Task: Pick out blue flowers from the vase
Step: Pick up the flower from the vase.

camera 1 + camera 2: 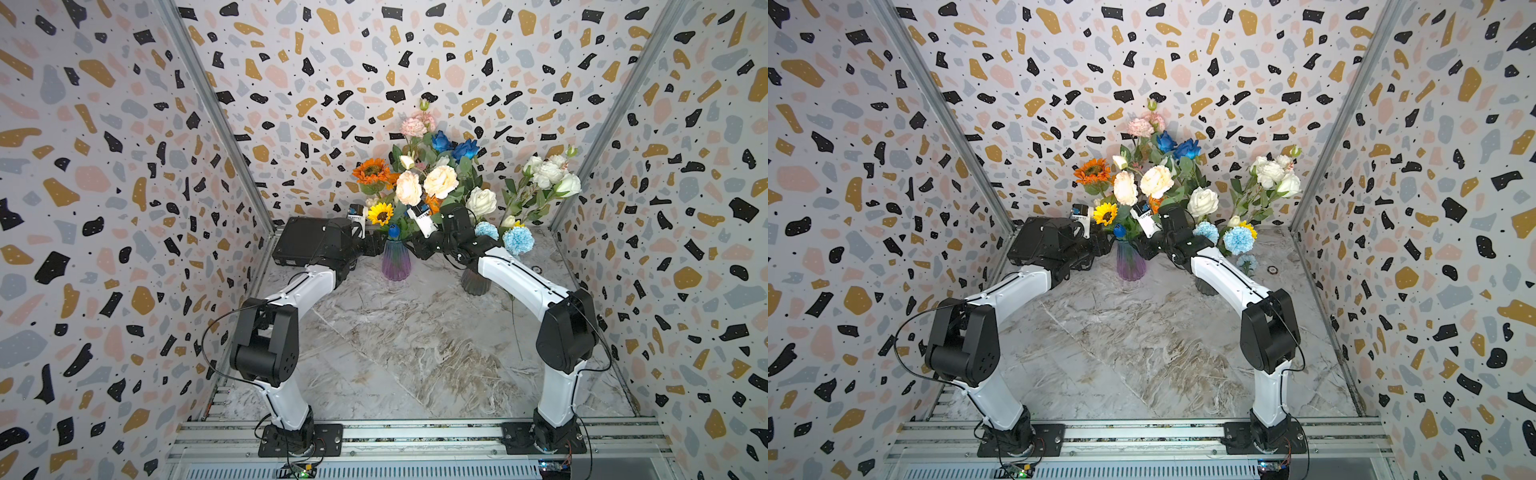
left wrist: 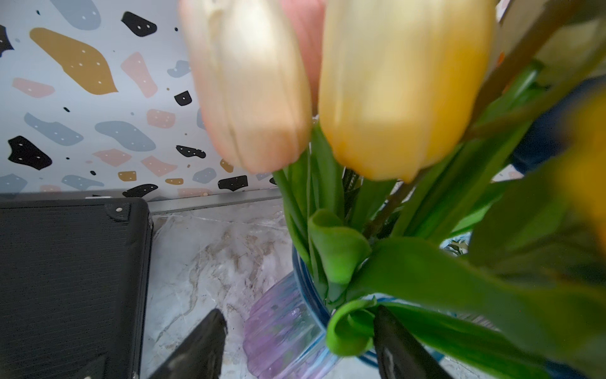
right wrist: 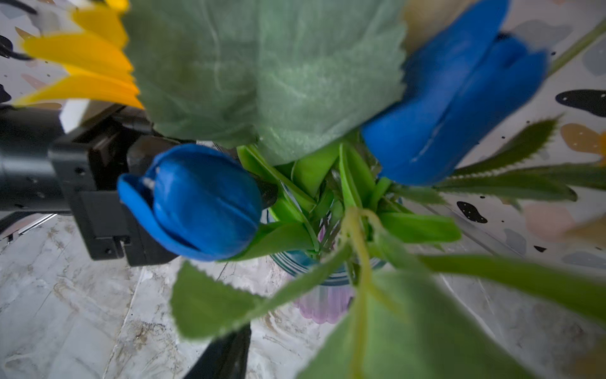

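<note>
The marble worktop (image 1: pixel 407 353) fills the lower middle of both top views. The left arm (image 1: pixel 299 286) and right arm (image 1: pixel 519 278) both stretch up-frame to its far edge. A black case (image 1: pixel 305 241) sits left of centre at the back.

Dead centre, the bouquet rises out of the purple vase (image 1: pixel 395 262). It has royal-blue roses (image 1: pixel 453 145) on top, cream roses (image 1: pixel 424 185) beneath and sunflowers (image 1: pixel 374 170) on the left. To the right, a darker vase (image 1: pixel 473 284) is half hidden behind the right arm, with white roses (image 1: pixel 548 174) high above it. Pale blue pom-poms (image 1: pixel 518 240) sit low, just over that arm.

In the right wrist view, one blue tulip (image 3: pixel 196 203) is centre-left and a second blue tulip (image 3: pixel 459 98) upper right, with green stems crowding into the vase's mouth.

The left hand (image 2: pixel 298 313) has its jaws spread either side of the vase's neck. Bare marble shows between one finger (image 2: pixel 203 344) and the glass, so nothing is clamped.

The right hand (image 1: pixel 419 249) is tucked under leaves just right of the vase. Only one of its fingers shows, but the hand is partly open.
</note>
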Available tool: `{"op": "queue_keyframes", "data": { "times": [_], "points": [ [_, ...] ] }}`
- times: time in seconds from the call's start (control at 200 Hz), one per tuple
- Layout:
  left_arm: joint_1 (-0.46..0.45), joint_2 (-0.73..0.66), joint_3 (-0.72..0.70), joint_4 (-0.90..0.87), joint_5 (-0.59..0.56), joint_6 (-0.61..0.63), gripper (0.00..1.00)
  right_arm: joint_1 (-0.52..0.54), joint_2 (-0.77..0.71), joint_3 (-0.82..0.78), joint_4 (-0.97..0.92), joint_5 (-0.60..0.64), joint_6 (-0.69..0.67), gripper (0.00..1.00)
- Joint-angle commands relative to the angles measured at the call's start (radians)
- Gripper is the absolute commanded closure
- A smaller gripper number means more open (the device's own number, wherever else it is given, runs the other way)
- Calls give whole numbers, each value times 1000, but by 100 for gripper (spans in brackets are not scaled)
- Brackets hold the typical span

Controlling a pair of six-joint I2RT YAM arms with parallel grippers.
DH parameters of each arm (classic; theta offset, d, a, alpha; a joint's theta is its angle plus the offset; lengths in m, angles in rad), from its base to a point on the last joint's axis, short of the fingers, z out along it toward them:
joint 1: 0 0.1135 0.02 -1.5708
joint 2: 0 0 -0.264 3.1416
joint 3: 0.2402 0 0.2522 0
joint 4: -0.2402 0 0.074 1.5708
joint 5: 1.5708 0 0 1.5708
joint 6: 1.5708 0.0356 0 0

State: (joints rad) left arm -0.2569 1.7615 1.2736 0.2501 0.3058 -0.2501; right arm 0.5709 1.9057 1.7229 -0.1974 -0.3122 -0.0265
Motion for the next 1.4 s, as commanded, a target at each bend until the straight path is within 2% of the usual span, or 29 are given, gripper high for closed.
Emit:
{"op": "queue_keyframes", "data": {
  "times": [0.0, 0.2, 0.456, 0.851, 1.036, 1.216, 1.397],
  "points": [
    [4, 24, 43, 11, 11, 2, 30, 15, -72, -17, -43, 44, -8, 52],
    [4, 35, 65, 6, 10, 2, 30, 38, -100, -65, -33, 0, 8, 53],
    [4, 36, 67, 0, 10, 3, 30, 73, -38, 34, -33, -13, -1, 54],
    [4, 30, 54, 7, 18, -5, 30, 71, 60, 133, 30, 120, -8, 55],
    [4, 33, 59, 9, 18, -6, 30, 64, 127, 216, 36, 111, 5, 55],
    [4, 29, 58, 12, 21, -6, 30, 58, 154, 242, 77, 119, 19, 61],
    [4, 30, 44, 29, 26, -22, 30, 58, 164, 248, 106, 136, 26, 71]
  ]
}}
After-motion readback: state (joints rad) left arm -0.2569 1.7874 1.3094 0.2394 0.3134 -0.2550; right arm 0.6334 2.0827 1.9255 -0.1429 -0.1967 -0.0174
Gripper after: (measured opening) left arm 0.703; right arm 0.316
